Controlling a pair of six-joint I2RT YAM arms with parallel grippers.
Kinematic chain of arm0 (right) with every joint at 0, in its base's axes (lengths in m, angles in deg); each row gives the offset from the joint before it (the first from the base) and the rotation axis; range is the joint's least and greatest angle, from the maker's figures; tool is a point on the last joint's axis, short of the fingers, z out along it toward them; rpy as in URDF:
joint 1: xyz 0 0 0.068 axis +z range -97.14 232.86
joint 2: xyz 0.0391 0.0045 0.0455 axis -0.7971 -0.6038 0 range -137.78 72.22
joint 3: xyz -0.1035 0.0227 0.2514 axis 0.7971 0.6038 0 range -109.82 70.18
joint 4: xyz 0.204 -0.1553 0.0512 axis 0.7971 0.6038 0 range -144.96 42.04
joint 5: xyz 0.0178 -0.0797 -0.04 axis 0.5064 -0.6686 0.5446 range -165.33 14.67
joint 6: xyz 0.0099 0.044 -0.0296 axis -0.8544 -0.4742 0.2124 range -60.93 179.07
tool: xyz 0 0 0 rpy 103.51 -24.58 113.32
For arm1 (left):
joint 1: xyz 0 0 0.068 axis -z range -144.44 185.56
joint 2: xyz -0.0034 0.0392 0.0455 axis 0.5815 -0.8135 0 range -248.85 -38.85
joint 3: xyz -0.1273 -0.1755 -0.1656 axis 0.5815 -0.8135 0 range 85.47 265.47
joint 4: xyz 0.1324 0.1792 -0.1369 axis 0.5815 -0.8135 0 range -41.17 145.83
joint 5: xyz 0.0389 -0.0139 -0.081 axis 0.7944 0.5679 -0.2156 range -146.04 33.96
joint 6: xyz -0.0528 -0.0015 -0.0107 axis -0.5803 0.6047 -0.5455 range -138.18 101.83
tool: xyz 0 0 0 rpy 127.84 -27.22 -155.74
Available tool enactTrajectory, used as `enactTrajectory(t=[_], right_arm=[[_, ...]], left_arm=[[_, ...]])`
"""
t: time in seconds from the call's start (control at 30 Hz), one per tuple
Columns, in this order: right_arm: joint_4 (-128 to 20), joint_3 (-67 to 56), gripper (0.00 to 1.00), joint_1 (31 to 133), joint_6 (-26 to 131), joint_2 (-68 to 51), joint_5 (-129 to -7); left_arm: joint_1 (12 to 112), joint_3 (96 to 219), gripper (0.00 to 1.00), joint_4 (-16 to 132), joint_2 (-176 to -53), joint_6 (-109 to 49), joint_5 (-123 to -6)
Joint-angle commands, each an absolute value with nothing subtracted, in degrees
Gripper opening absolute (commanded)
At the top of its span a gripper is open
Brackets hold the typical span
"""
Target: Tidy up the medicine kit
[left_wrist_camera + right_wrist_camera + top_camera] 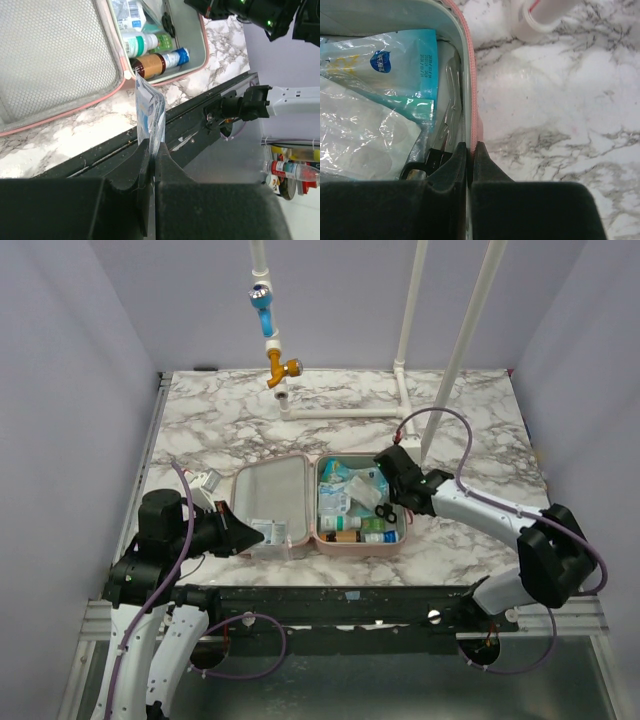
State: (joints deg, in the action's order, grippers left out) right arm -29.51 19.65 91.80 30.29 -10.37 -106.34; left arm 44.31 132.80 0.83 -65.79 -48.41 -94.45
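Medicine kit (268, 490) lies open flat on the marble table (480, 430), close to its front edge, with bottles (150, 65) in its right half. Just near-left of it, the left gripper (154, 150) pinches thin blue-and-white packets (148, 107) upright. Farther right, the right gripper (469, 152) is clamped on the kit's pink side wall, with white pipes (350, 412) beyond.
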Motion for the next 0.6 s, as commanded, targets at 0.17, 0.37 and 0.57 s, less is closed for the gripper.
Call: enactTrajectory(t=[0.17, 0.37, 0.57], right_arm=[[-43.1, 13.9, 0.01, 89.1, 53.7, -18.5, -106.9], [-43.7, 10.7, 0.10, 87.5, 62.5, -19.8, -108.4], [-38.7, 4.1, 0.52, 87.5, 62.0, -18.7, -106.6]], left_arm=[[44.3, 133.5, 0.00, 0.7, -65.6, -47.4, -95.1], [44.3, 131.9, 0.00, 1.2, -64.8, -47.5, -95.4], [44.3, 131.4, 0.00, 1.3, -64.8, -47.0, -94.8]])
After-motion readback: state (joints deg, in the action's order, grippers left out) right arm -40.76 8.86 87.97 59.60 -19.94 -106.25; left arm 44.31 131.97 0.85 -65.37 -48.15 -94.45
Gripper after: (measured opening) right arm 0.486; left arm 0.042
